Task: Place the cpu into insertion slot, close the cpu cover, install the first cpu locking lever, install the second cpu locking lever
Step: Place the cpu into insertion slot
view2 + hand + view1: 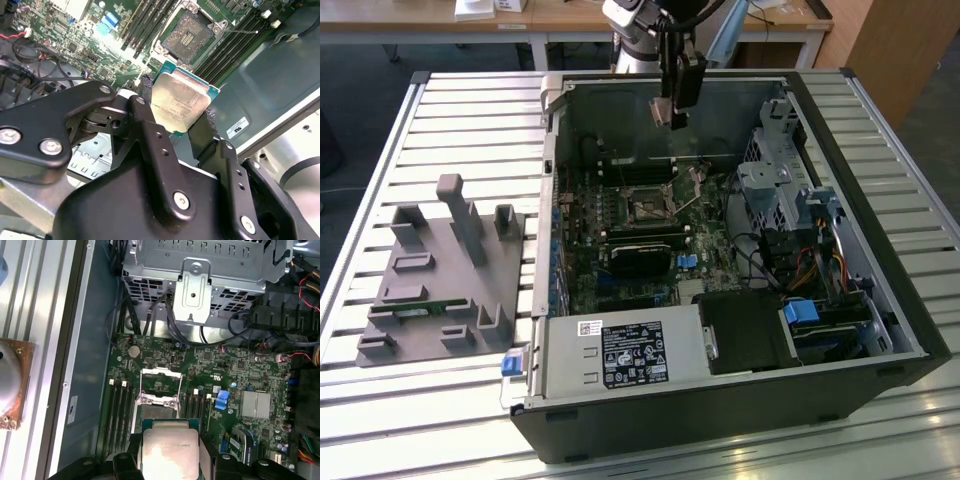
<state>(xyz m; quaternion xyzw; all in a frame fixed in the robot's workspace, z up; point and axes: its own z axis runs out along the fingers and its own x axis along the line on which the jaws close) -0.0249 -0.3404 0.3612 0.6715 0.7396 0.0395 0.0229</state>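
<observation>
- The fingers point(204, 131) were spread wide on the cpu point(180, 102), one on each of two opposite edges. Its silver top was turned to the second wrist camera.
- The gripper point(670, 112) hung inside the open case point(552, 180), up by the far wall in the exterior view. It was well above the green board point(590, 250).
- The cpu was up in the air, touching only the fingers and apart from the slot point(187, 35).
- And the slot lay bare: dark centre showing, silver rim around it, no chip seated.
- It was tight around that rim! Long black memory slots point(145, 25) ran close along two sides of it.
- A black card point(642, 255) sat just beside the slot on the near side in the exterior view.
- The metal cage point(240, 260) stood past the board's edge, well apart from the slot.
- There was open room straight above the slot, with nothing between it and the cpu.
- Out on the slatted surface point(440, 400), a grey fixture point(445, 270) sat at the exterior view's left, close beside the case.
</observation>
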